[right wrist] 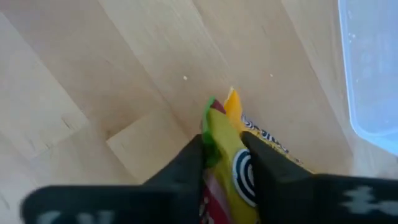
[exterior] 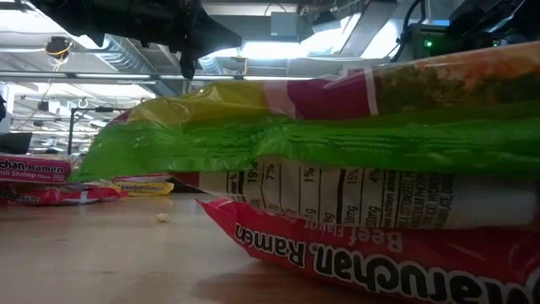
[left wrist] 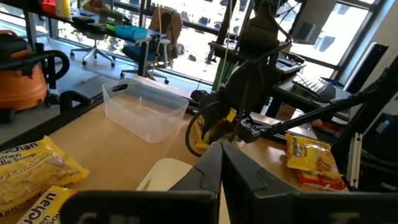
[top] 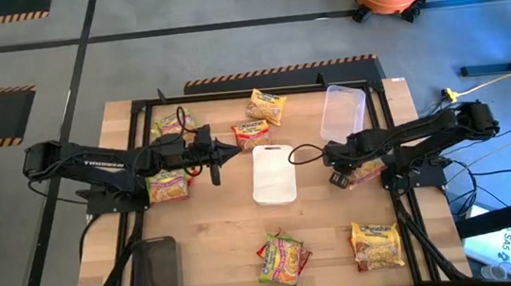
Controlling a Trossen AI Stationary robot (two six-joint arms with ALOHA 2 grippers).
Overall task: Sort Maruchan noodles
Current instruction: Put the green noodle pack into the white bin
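Note:
My right gripper [top: 339, 170] is shut on a yellow, green and red Maruchan packet [right wrist: 227, 146] right of the white tray [top: 273, 174]. My left gripper [top: 229, 149] is shut and empty, above the table just left of that tray; it also shows in the left wrist view [left wrist: 221, 152]. Other packets lie flat on the table: at the far left [top: 173, 123], far middle [top: 268, 105], beside it [top: 252, 134], under the left arm [top: 167, 185], a near stack [top: 282, 258] and near right [top: 377, 244]. My right gripper pinches the packet between its two fingers [right wrist: 189, 165], which come from above, pointing down. The packet stands edge-on in the gap, its end [right wrist: 229, 102] reaching beyond the fingertips toward the table. In the left wrist view it hangs below the gripper [left wrist: 208, 132].
A clear tray [top: 342, 110] stands at the far right, close to the right arm. A dark tray [top: 159, 267] lies at the near left. The near stack of packets [exterior: 354, 186] fills the low view.

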